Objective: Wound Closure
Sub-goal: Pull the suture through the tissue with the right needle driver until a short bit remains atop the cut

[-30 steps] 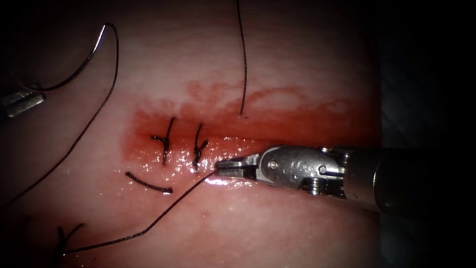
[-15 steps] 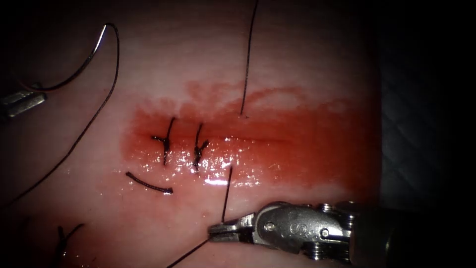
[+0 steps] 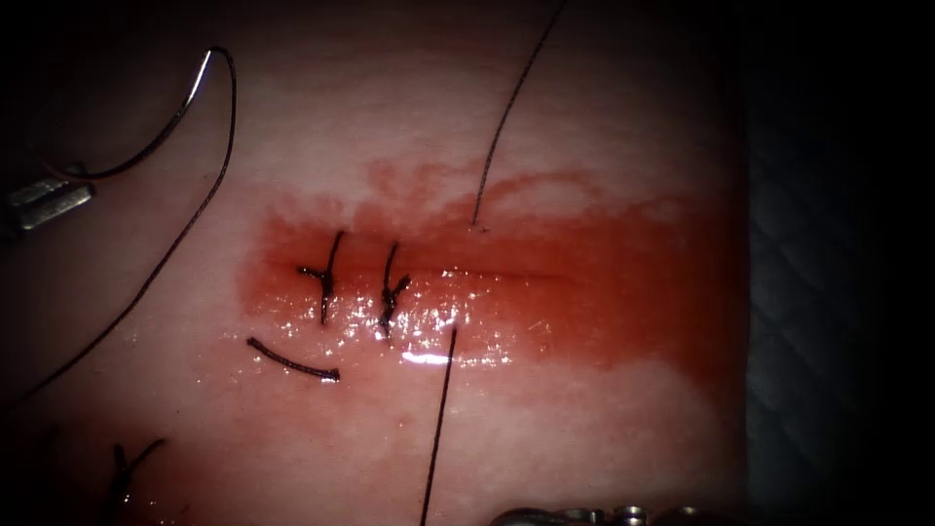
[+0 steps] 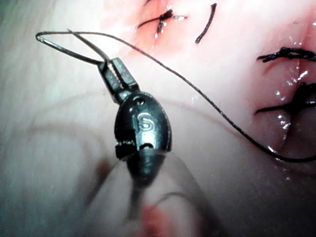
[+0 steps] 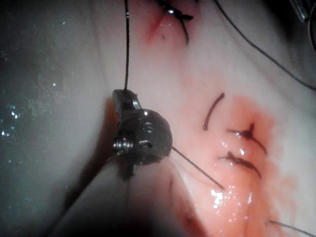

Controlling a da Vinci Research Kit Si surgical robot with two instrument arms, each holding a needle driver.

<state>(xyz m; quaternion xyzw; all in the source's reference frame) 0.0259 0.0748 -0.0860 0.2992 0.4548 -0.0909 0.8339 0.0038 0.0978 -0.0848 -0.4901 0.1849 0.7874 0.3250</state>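
glossy wet tissue, shiny metal needle

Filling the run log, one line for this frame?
left gripper: shut on needle, off tissue | right gripper: shut on thread, pulled toward bottom edge | cut: two stitches

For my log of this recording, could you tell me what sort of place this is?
Most likely a bench suturing practice setup: a slab of tissue with a cut wet with red fluid, two finished stitches across it, and a robotic left tool holding the curved needle clear of the tissue.
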